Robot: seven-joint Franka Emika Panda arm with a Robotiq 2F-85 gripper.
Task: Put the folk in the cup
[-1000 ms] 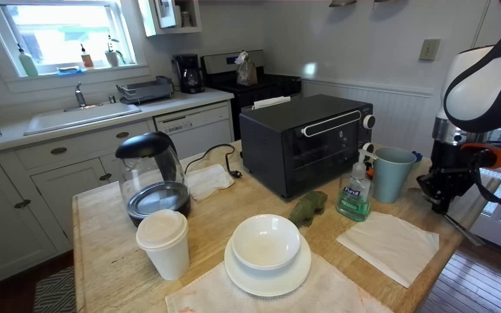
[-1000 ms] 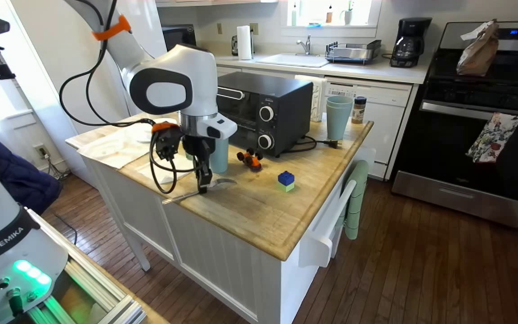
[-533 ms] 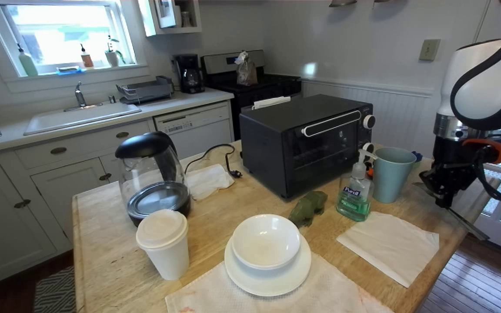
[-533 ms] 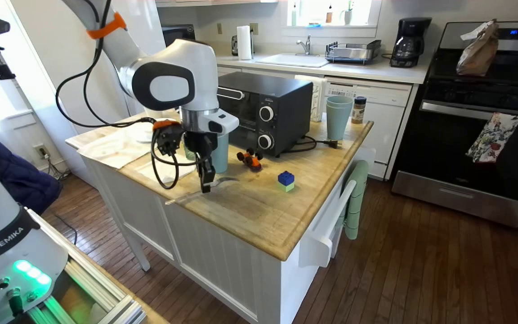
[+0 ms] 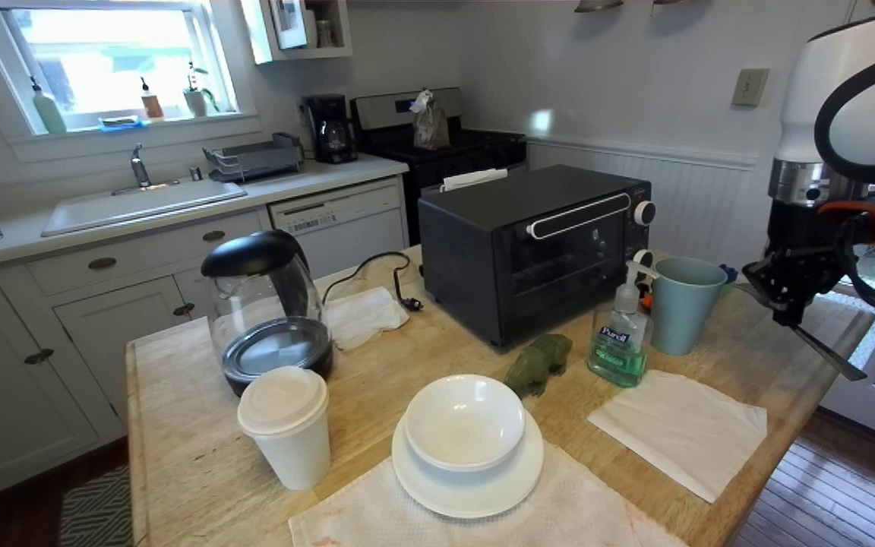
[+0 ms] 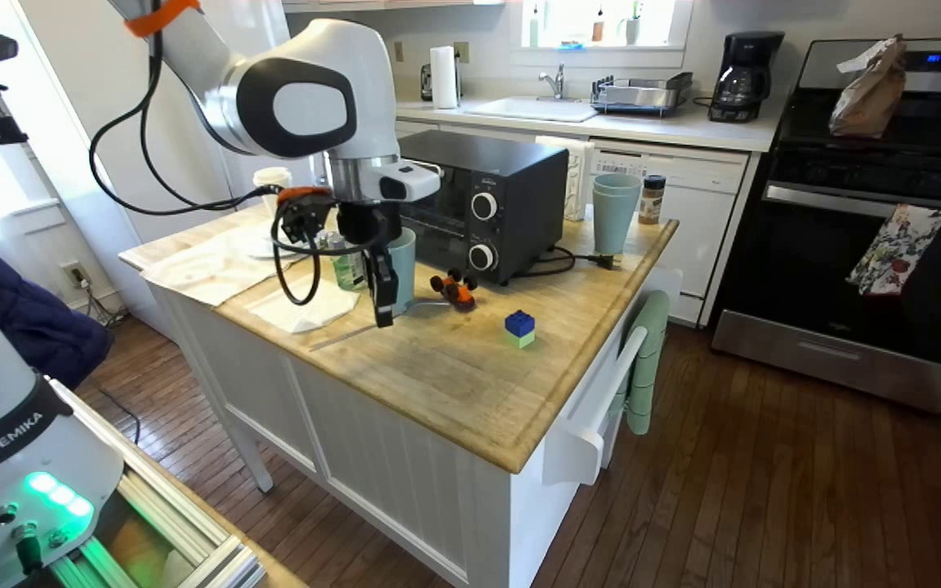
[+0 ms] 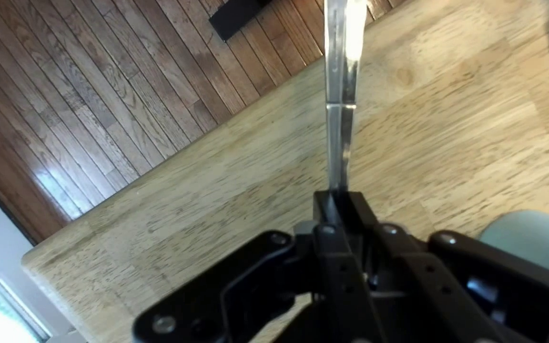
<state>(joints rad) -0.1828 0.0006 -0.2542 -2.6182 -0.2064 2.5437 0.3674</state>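
The slender grey metal fork is held crosswise in my gripper. Its handle (image 5: 829, 353) points out over the table's edge in an exterior view and runs up and away from the fingertips in the wrist view (image 7: 340, 119). Its head (image 6: 430, 304) shows on the far side of the fingers. My gripper (image 6: 385, 320) is shut on the fork above the wooden table, and its fingertips also show in the wrist view (image 7: 339, 195) and in an exterior view (image 5: 791, 323). The teal cup (image 5: 684, 304) stands upright beside the gripper, apart from it. It is partly behind the gripper in an exterior view (image 6: 403, 269) and cut off in the wrist view (image 7: 536, 240).
A hand sanitizer bottle (image 5: 620, 342) stands close to the cup, with a napkin (image 5: 684, 425) in front. A black toaster oven (image 5: 536, 251) is behind. An orange toy car (image 6: 454, 290) and a block (image 6: 519, 328) lie nearby. Stacked teal cups (image 6: 613, 212) stand farther back.
My gripper has risen from the tabletop with the fork held in it, shifting slightly right in both exterior views. The teal cup has not moved.
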